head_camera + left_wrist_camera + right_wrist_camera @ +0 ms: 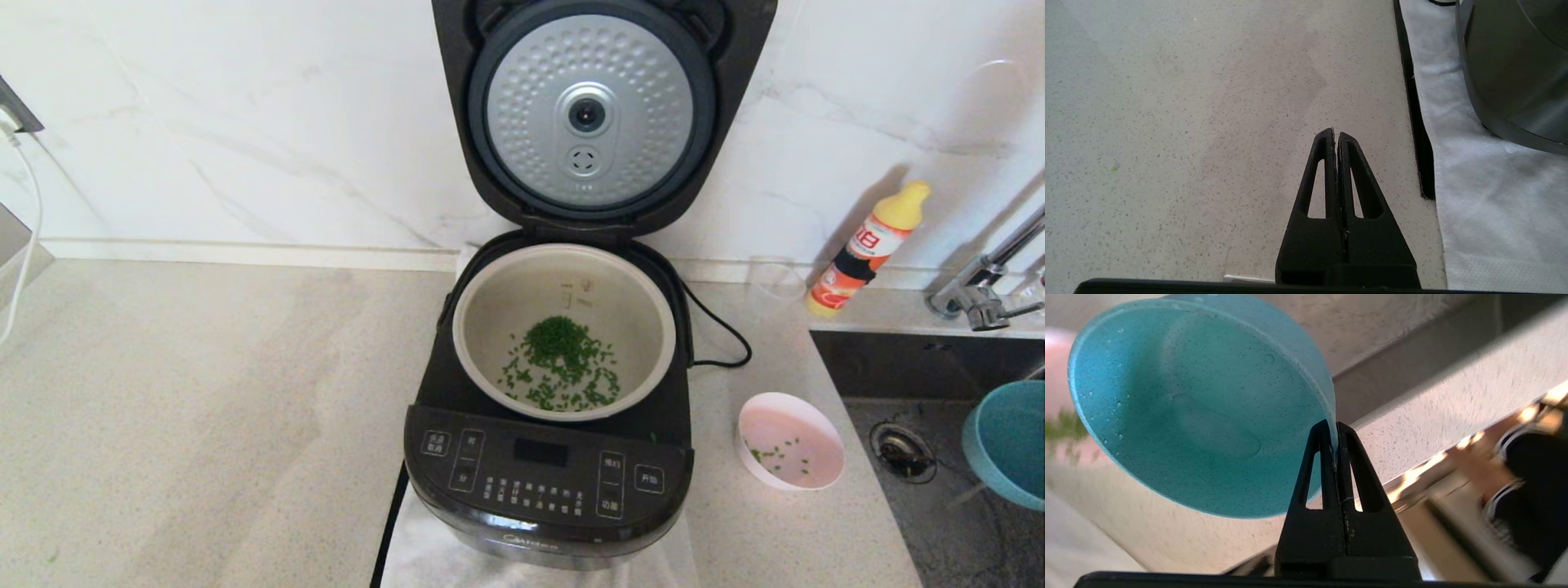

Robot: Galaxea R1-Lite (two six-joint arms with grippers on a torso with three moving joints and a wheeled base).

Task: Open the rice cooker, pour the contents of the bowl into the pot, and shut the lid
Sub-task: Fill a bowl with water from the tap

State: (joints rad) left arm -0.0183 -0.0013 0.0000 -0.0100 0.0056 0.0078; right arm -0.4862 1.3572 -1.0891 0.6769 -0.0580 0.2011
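The black rice cooker stands mid-counter with its lid raised upright, the dimpled silver plate facing me. The pale pot inside holds a heap of chopped green bits. In the right wrist view my right gripper is shut on the rim of a blue bowl, which is tilted, wet inside and holds nothing. In the head view that blue bowl hangs over the sink at the right edge. My left gripper is shut on nothing, above the bare counter left of the rice cooker.
A pink bowl with a few green bits sits on the counter right of the cooker. The sink, a faucet, a yellow-capped bottle and a clear glass are at the right. A white cloth lies under the cooker.
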